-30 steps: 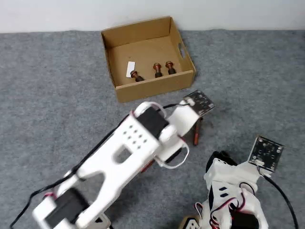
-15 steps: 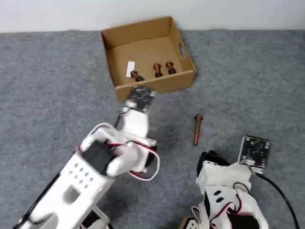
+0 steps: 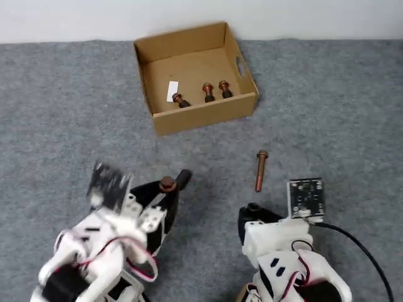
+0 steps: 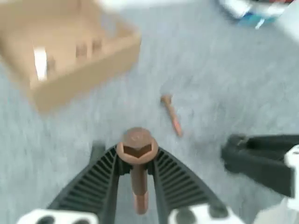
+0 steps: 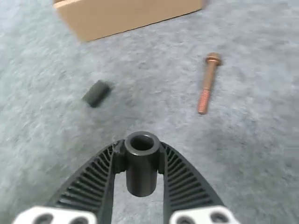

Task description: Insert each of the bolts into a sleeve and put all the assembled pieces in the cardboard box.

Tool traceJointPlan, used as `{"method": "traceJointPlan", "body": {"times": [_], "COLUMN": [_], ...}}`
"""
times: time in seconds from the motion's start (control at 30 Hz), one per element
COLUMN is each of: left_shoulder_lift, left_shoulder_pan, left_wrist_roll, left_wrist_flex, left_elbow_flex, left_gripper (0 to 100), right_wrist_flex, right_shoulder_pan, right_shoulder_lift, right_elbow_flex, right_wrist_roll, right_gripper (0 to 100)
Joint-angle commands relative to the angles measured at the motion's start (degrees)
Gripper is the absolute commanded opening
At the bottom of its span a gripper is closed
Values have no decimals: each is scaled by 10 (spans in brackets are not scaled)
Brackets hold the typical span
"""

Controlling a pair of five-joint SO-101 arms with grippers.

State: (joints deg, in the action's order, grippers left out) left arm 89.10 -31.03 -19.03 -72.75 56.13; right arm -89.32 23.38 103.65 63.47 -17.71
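Currently the cardboard box (image 3: pixel 204 117) holds 3 assembled pieces (image 3: pixel 208 92); left hand (image 4: pixel 136 152) grips a bolt (image 4: pixel 138 179), right hand (image 5: pixel 141 150) a sleeve (image 5: pixel 141 170).

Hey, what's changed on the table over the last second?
The left pincer, already shut left of the loose bolt a second ago, rose and moved left as it turned, still gripping a second bolt. The right pincer, holding a sleeve, shifted slightly toward the left pincer. The loose bolt, box and three assembled pieces stayed put.

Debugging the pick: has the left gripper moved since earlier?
Yes. The left gripper, shut on a bolt, rose and turned, its fingers moving left in the high view.
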Motion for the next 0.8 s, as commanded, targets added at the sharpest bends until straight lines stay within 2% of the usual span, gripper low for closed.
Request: {"method": "traceJointPlan", "body": {"times": [0.0, 0.1, 0.27, 0.47, 0.63, 0.77], "left_shoulder_lift": [120, 156, 133, 132, 132, 132], "left_shoulder_pan": [3, 4, 0, -2, -54, -66], "left_wrist_roll": [62, 74, 21, 13, -50, -60], "left_wrist_flex": [68, 83, 120, 159, 158, 156], "left_elbow_flex": [31, 51, 24, 26, 32, 55], "left_gripper": [4, 4, 4, 4, 4, 4], "right_wrist_flex": [15, 42, 104, 156, 189, 236], "right_shoulder_pan": [56, 101, 151, 205, 212, 212], "right_shoulder_lift": [1, 1, 1, 0, 0, 0], "right_elbow_flex": [-26, -19, 13, 31, 56, 73], "right_wrist_roll": [6, 40, 136, 207, 236, 245], "right_gripper": [8, 8, 8, 8, 8, 8]}}
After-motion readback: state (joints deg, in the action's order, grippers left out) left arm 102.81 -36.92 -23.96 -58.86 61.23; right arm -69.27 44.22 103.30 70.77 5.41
